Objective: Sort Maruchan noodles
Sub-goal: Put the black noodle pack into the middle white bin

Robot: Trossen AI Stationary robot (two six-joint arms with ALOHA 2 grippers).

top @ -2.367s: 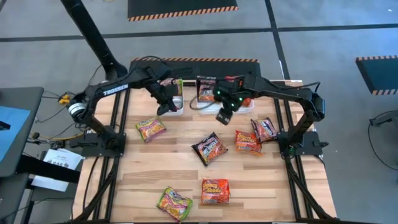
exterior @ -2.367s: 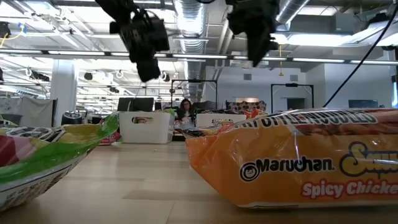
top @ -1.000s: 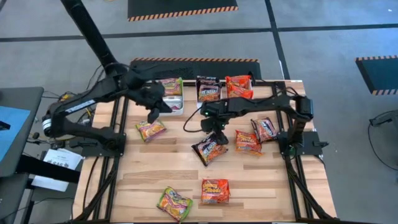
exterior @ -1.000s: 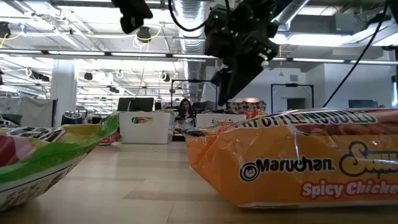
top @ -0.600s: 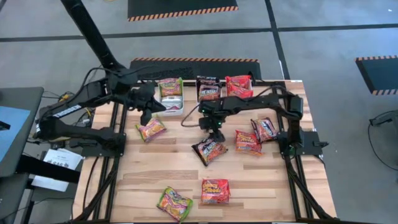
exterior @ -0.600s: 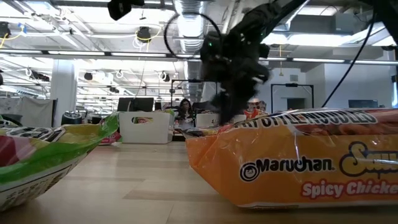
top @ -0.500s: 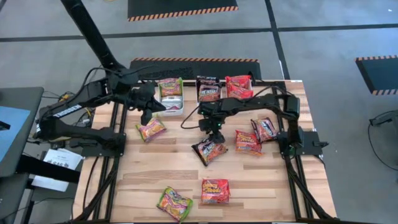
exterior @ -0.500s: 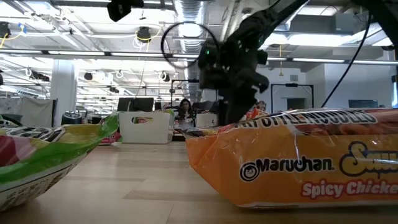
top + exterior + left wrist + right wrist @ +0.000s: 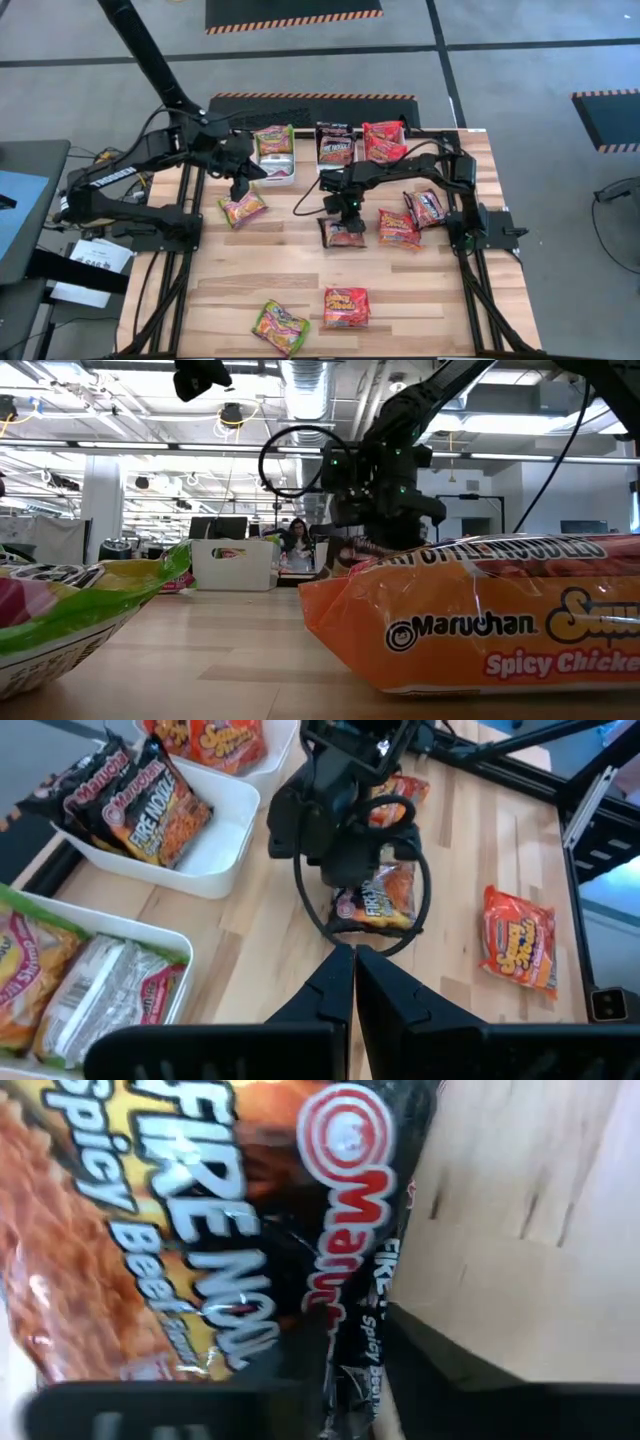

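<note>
One black crinkly plastic Maruchan packet [image 9: 344, 234] lies mid-table under your right gripper [image 9: 347, 213].
You can see its fingers straddling the packet's upper edge, but I cannot tell whether they grip it. Your left gripper [image 9: 240, 186] hovers pinched together, holding nothing, beside the white rectangular plastic tubs [image 9: 279, 173].

Bare tabletop [image 9: 250, 270] btwn scattered packets [image 9: 345, 306], front-left.

Glossy plastic noodle packets [image 9: 346, 307] on matt wood table [image 9: 430, 300]
</note>
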